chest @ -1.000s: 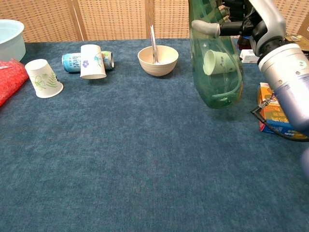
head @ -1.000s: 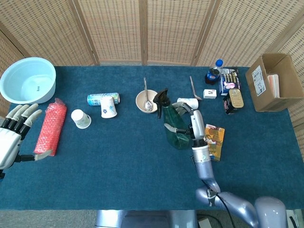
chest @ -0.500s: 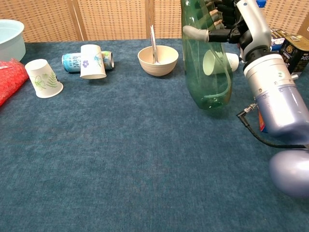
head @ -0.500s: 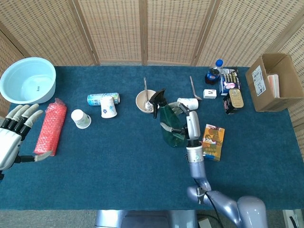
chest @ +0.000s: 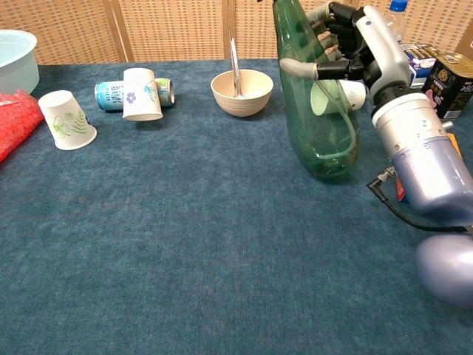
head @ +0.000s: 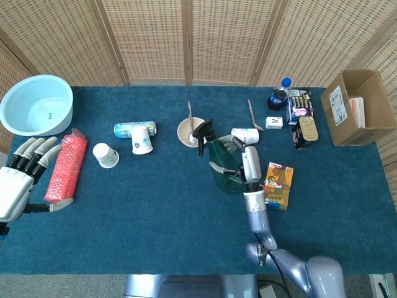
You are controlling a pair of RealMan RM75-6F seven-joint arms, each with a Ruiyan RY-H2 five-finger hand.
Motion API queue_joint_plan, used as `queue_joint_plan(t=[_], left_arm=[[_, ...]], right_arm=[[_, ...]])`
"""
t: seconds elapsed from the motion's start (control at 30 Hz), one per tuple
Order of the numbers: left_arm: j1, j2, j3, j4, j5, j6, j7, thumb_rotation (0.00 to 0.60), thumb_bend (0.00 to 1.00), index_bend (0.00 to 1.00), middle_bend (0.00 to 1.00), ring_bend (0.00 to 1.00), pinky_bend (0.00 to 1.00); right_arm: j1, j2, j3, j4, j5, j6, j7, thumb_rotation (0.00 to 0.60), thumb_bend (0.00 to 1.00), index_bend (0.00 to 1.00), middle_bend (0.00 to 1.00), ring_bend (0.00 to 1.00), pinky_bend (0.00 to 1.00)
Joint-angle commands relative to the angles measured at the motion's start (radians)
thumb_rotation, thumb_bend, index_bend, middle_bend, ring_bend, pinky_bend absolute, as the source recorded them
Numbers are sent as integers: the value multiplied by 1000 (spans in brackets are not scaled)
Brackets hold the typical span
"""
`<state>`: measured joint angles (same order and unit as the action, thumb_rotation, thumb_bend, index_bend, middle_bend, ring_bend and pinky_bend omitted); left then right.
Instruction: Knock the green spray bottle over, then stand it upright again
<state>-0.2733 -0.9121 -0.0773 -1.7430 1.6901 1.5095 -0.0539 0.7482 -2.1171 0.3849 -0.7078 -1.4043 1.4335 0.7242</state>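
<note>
Room: woven brown screens stand behind a table [head: 155, 205] with a dark blue cloth on it.
Bottle: the green spray bottle [chest: 316, 111] stands near the middle of the table, leaning a little to the left. Its round bottom sits on the cloth. Its black spray top [head: 203, 130] points toward the bowl.
Right hand: the right hand [chest: 347, 48] is pressed against the right side of the bottle, up high. The thumb goes across the front of the green plastic and the other fingers [chest: 325, 33] curl round the back, so the bottle sits between them. The hand grips the bottle.
Left hand: the left hand [head: 22, 177] is at the far left edge, well apart from the bottle. Its fingers are straight and spread, and it holds nothing. The fingertips are just beside the red mesh roll [head: 62, 169].
Near the bottle: a cream bowl [chest: 242, 92] with a spoon in it sits to the left. A white cup [head: 245, 135] lies on its side behind the bottle. An orange box [head: 278, 185] lies flat to the right of the arm.
Farther left: two paper cups [chest: 66, 120] and a can [chest: 111, 95] lying on its side.
</note>
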Motion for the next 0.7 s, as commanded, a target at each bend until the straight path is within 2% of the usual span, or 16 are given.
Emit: queue_joint_plan(t=[0.03,0.7], left_arm=[[0,0,0,-1,-1,-1,0,316,172,40,0,0,90],[-15,-13,1,-3,9,-25,7,313,171,40,0,0,90]], right_arm=[[-5,2,-4,0,2,0,1,600,211,668,512,488,560],[-57,53,-29,-54,-1,31,0,600,178,638,492,467,537]])
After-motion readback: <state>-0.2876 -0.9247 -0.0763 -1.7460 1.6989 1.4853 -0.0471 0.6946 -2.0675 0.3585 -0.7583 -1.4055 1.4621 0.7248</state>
